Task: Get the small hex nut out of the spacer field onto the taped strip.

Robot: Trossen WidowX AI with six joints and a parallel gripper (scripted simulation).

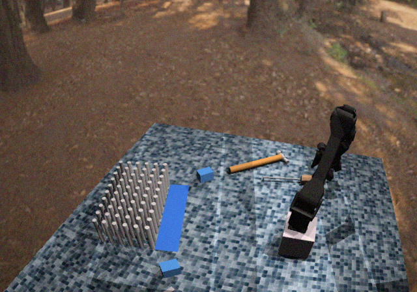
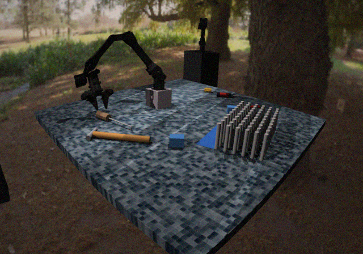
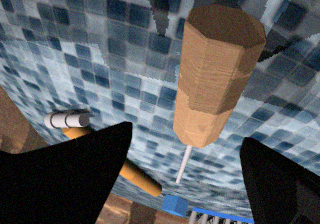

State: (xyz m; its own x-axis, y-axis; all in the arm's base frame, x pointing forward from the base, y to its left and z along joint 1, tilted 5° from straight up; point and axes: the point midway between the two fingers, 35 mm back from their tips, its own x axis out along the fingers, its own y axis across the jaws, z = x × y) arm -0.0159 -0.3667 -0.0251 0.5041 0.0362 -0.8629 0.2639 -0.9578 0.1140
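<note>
My gripper (image 2: 101,108) (image 3: 187,138) is open and empty, pointing down above the wooden handle (image 1: 305,179) (image 2: 102,115) (image 3: 215,79) of a thin-shafted tool. The handle lies between the line of the two fingers in the wrist view, below them and untouched as far as I can tell. Its metal shaft (image 1: 281,179) (image 2: 119,123) (image 3: 184,164) points toward the spacer side. The spacers (image 1: 150,236) (image 2: 217,135) stand upright in a dense field, with the blue taped strip (image 1: 173,214) (image 2: 209,138) in front. The hex nut cannot be made out in any view.
An orange-handled hammer (image 1: 255,163) (image 2: 121,136) (image 3: 140,179) lies beside the tool. Blue blocks (image 1: 205,174) (image 1: 170,268) sit off both ends of the strip. A red-handled tool (image 2: 223,94) and a small yellow object (image 2: 207,90) lie beyond the arm's pale base (image 1: 298,242) (image 2: 158,98).
</note>
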